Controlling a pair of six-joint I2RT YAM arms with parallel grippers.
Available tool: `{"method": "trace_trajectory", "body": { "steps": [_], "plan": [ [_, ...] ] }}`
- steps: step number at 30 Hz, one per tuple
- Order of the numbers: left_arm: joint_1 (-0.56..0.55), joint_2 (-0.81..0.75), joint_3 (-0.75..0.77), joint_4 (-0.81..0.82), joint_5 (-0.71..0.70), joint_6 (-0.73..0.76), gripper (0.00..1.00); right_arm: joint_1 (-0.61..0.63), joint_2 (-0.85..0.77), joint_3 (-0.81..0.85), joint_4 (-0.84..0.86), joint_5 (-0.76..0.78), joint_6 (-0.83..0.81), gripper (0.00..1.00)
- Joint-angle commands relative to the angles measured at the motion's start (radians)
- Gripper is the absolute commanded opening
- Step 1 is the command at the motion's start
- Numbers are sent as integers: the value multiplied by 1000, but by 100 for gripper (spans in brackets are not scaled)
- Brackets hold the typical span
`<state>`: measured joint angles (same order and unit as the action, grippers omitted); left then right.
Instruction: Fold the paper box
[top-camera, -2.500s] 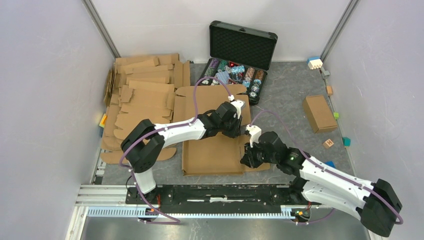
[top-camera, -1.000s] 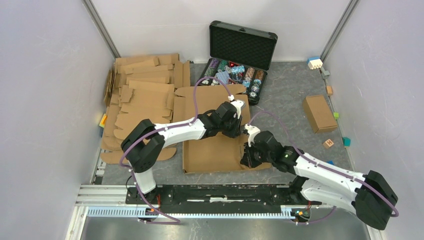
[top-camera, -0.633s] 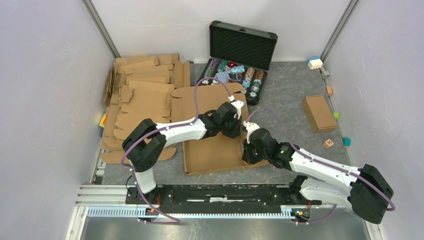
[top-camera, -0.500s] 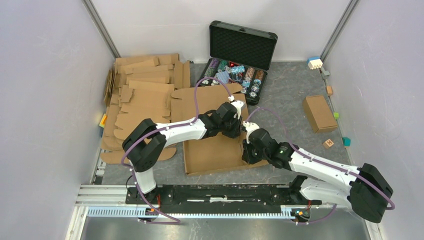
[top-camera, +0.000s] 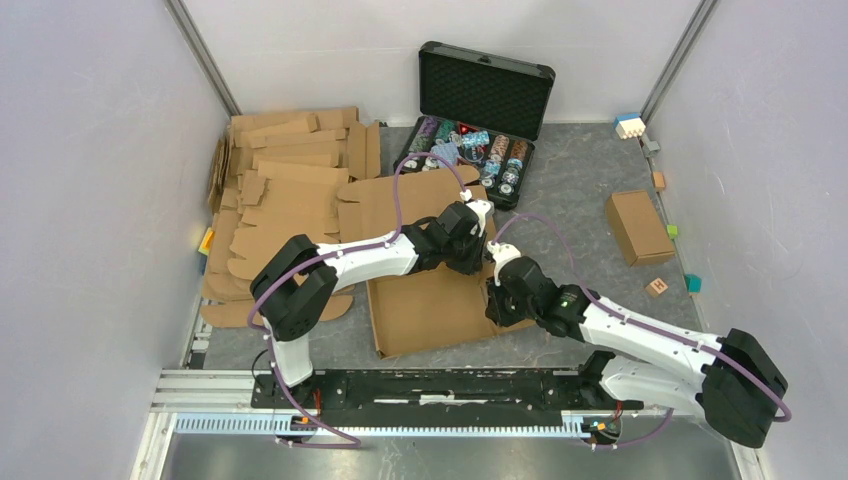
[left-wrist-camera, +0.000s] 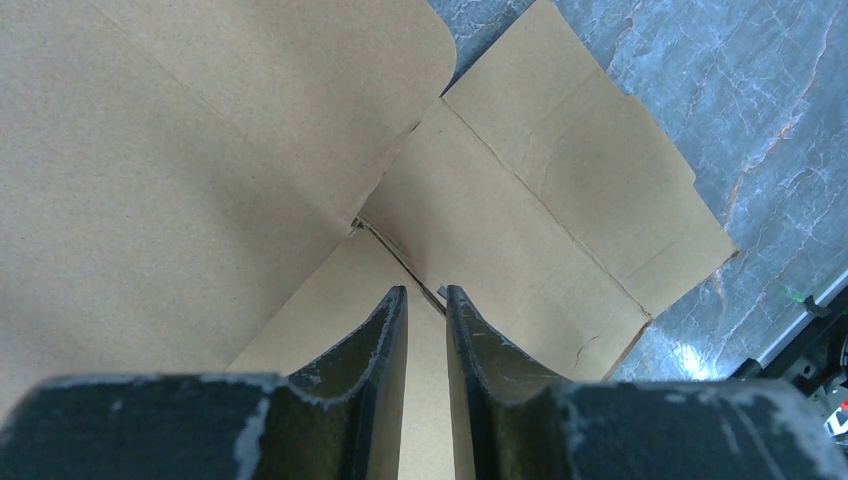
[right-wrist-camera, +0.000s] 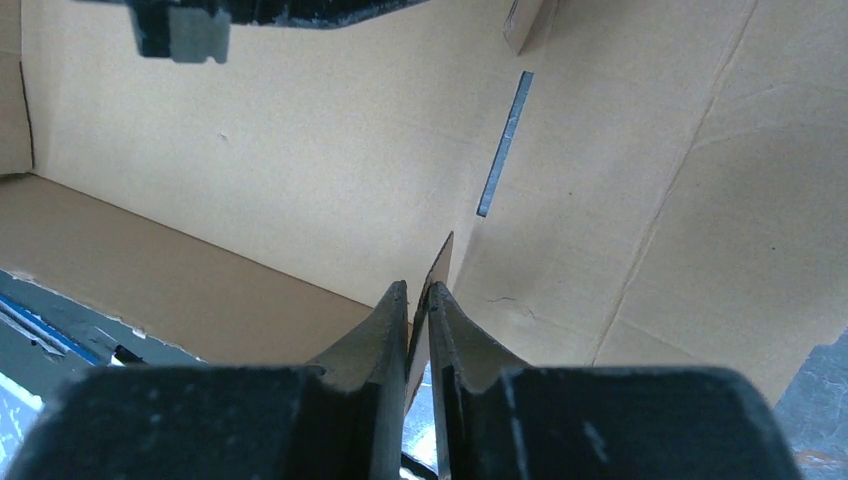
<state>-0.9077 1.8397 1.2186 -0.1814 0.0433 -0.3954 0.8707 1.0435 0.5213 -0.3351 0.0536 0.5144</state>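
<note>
Two arms meet over the paper box (top-camera: 425, 310), lying mid-bench (top-camera: 580, 200). Right end effector (right-wrist-camera: 417, 290) pinches a flap edge. Left end effector (left-wrist-camera: 425, 292) is narrow, grip unclear. Wall-raising step, I judge; next, the flap needs standing upright.

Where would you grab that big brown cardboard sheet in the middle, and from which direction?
Grab it by the thin free edge of a raised flap, coming in from the right side of the paper box with one finger on each face. The main panel lies flat on the table, so there is nothing there to pinch. An upstanding flap gives an edge, as the right gripper shows.
</note>
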Motion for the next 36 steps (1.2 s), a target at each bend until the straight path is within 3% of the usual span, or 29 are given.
{"method": "trace_trajectory", "body": {
  "steps": [1,9,16,22,24,31,34,36],
  "plan": [
    [-3,29,16,-60,-31,13,27,2,-14,22,23,16,-32,22],
    [-3,20,15,-61,-33,15,27,1,-140,-20,34,19,-19,56],
    [-3,20,15,-61,-30,15,27,-40,-193,3,-48,109,-39,69],
    [-3,20,15,-61,-28,15,27,-223,-257,27,-121,220,-122,72],
    [-3,18,14,-61,-29,15,27,-295,-248,4,-136,275,-102,80],
    [-3,18,13,-61,-31,17,26,-442,-189,-160,19,36,-96,79],
    [-3,21,15,-61,-29,17,27,-484,-169,-186,54,-101,-102,73],
    [-3,22,16,-61,-27,17,26,-506,-171,-188,68,-186,-104,62]
  ]
}}
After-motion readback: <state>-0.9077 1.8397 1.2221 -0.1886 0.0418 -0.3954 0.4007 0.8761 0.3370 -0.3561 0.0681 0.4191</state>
